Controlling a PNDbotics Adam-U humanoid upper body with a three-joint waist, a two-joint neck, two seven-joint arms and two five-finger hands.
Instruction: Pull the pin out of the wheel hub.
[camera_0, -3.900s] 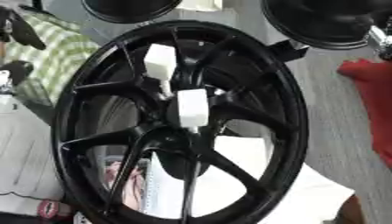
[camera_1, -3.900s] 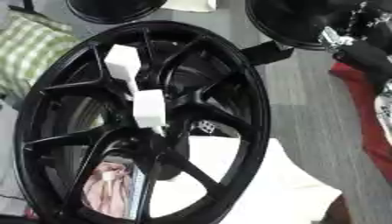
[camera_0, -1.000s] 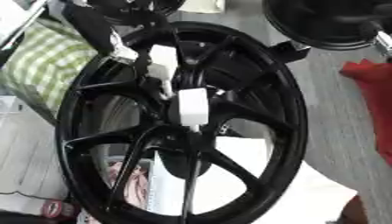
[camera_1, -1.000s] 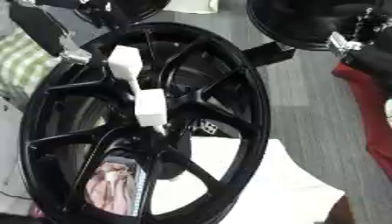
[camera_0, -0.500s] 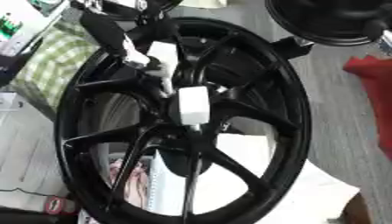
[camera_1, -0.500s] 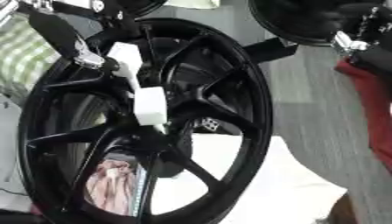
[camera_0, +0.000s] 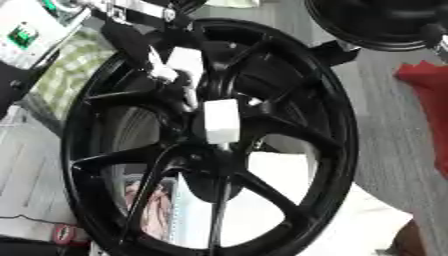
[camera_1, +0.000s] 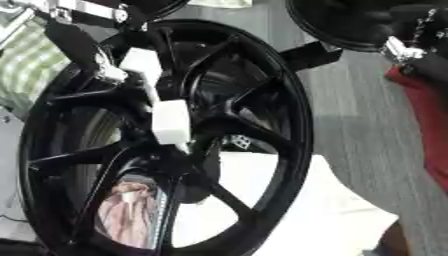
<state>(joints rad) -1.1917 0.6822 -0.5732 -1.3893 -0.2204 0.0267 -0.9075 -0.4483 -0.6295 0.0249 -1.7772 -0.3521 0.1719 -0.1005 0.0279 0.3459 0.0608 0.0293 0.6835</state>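
A big black spoked wheel (camera_0: 289, 135) fills both views, standing tilted. At its hub sits a white block-shaped pin (camera_0: 220, 121), with a second white block (camera_0: 185, 60) just above it on a spoke. My left hand (camera_0: 140, 50) reaches in from the upper left. Its fingers (camera_0: 186, 94) stretch out along the left side of the upper white block and down towards the hub pin. A black and silver piece of my right arm (camera_1: 404, 52) shows at the upper right edge, away from the wheel.
A second black round wheel or tyre (camera_0: 376, 22) lies at the upper right. A red cloth (camera_0: 424, 100) is at the right edge, a green checked cloth (camera_0: 61, 75) on the left, and white sheets (camera_1: 289, 200) lie under the wheel.
My left hand has come in from the upper left and moved down over the rim to the upper white block. The whole picture has shifted a little.
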